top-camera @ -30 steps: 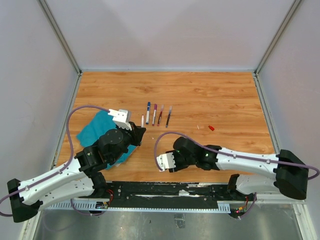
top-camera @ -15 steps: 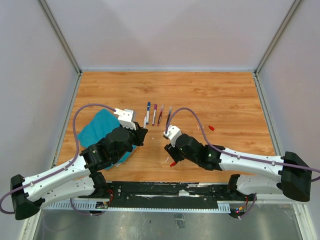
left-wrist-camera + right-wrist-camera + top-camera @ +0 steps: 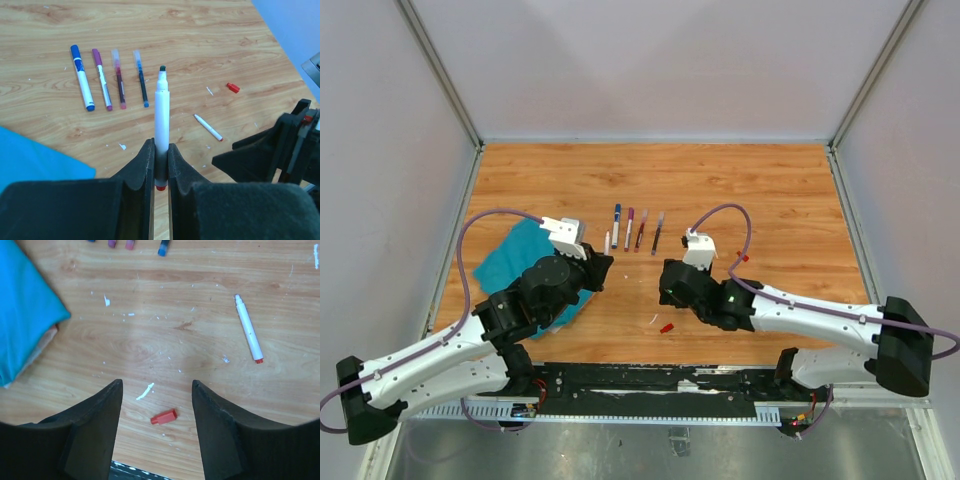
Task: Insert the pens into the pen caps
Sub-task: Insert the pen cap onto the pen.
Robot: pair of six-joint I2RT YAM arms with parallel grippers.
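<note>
My left end effector (image 3: 161,146) is clamping the white-barrelled, dark-tipped marker pen (image 3: 161,112), left of the small red plastic cap (image 3: 164,416). My right end effector (image 3: 156,384) is hovering open above that cap, so I am judging that a skewed descent risks flicking it away.

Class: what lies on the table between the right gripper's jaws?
A red pen cap, with a white scrap beside it; the right wrist view shows it.

Your right wrist view crops the thin marker pens (image 3: 163,249) to coloured ends, right of the teal folded cloth (image 3: 25,305).
</note>
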